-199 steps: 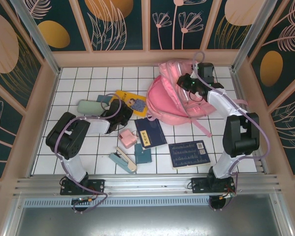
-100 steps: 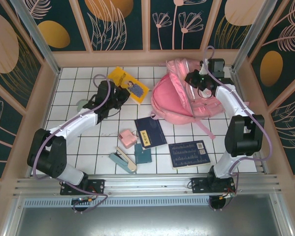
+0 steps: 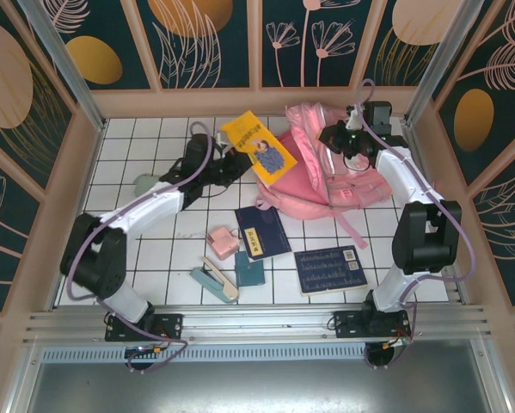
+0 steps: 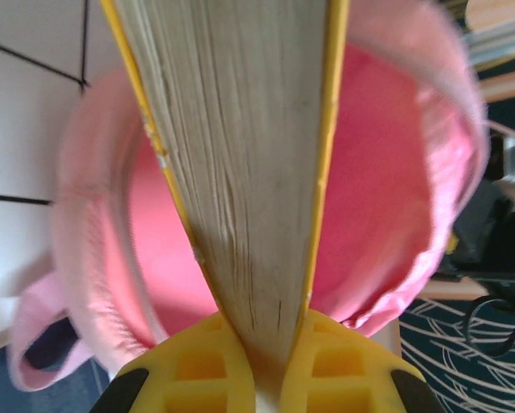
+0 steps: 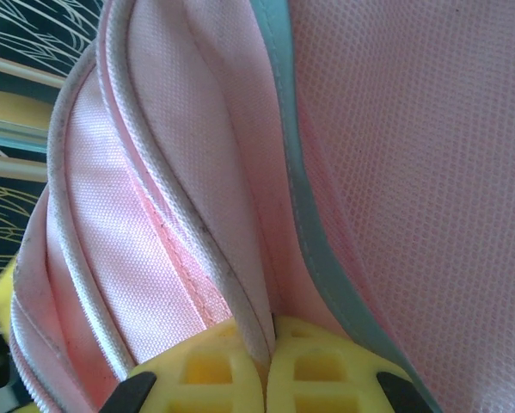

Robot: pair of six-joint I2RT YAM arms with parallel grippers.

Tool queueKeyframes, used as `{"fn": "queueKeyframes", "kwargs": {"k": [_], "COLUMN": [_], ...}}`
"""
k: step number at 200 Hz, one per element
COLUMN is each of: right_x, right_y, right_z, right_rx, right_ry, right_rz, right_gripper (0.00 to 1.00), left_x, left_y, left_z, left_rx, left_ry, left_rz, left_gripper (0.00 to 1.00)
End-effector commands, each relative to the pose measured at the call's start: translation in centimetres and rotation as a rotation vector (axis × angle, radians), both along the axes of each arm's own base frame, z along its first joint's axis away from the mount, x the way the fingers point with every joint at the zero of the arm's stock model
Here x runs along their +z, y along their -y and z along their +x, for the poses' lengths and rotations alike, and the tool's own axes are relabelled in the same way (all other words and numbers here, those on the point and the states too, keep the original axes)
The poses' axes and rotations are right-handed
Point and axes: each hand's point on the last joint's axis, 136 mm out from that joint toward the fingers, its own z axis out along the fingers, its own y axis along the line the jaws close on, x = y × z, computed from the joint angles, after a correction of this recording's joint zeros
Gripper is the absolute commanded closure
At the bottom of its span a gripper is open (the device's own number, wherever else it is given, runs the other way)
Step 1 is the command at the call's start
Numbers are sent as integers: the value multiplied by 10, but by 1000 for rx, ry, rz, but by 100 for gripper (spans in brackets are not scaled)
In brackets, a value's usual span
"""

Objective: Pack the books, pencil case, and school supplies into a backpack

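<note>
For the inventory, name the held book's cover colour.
Yellow book with a blue picture; top external view shows it best.

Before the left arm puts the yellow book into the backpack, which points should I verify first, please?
1. Left tool shut on the yellow book: ok.
2. Right tool shut on the backpack rim fabric: ok.
3. Backpack mouth open toward the book, pink interior visible in the left wrist view: ok.
4. Book's far edge clear of the rim: cannot tell.
5. Room inside for the whole book: cannot tell.
6. Smaller navy book and larger navy book lying away from the path: ok.
</note>
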Motion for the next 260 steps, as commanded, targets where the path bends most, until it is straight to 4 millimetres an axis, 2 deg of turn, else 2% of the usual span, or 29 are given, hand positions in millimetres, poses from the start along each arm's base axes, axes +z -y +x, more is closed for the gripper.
{"fn": "queueKeyframes", "kwargs": {"k": [1,26,48,104,119,129,130,135,150,155,167,183,186,208,243,260], "right_x": [93,98,103,102,100,100,101,100,100,100,98,95,95,89,73,64], "right_y": [-22,-27,-32,-59,-60,-59,-59,-59,-55,-52,-40,-18,-14,20,57,74], "right_z": [-6,-1,3,9,12,14,14,15,19,20,25,30,31,37,43,44], "right_rx": [90,111,136,207,207,202,201,200,177,166,115,29,12,-124,-268,-341], "right_ry": [215,211,209,203,202,206,208,209,220,223,221,219,220,221,203,184], "right_rz": [102,106,121,108,106,104,104,103,84,73,40,-7,-14,-92,-203,-268], "right_gripper": [100,100,100,100,100,100,100,100,100,100,100,100,100,100,100,100], "left_x": [25,11,7,-2,0,-7,-1,-3,-12,-12,-12,-11,-6,-7,-15,-12], "left_y": [43,81,113,172,189,204,206,214,229,231,229,216,212,180,124,98], "left_z": [16,26,29,58,63,67,68,70,76,77,81,82,82,77,61,53], "left_rx": [-94,-169,-230,-335,-362,-389,-395,-406,-426,-428,-420,-391,-386,-340,-268,-238], "left_ry": [80,39,34,30,43,29,45,38,16,13,19,35,49,57,62,62], "left_rz": [-148,-211,-243,-298,-336,-334,-343,-344,-341,-337,-303,-232,-227,-136,-15,33], "left_gripper": [100,100,100,100,93,87,86,83,54,47,37,32,31,28,27,26]}}
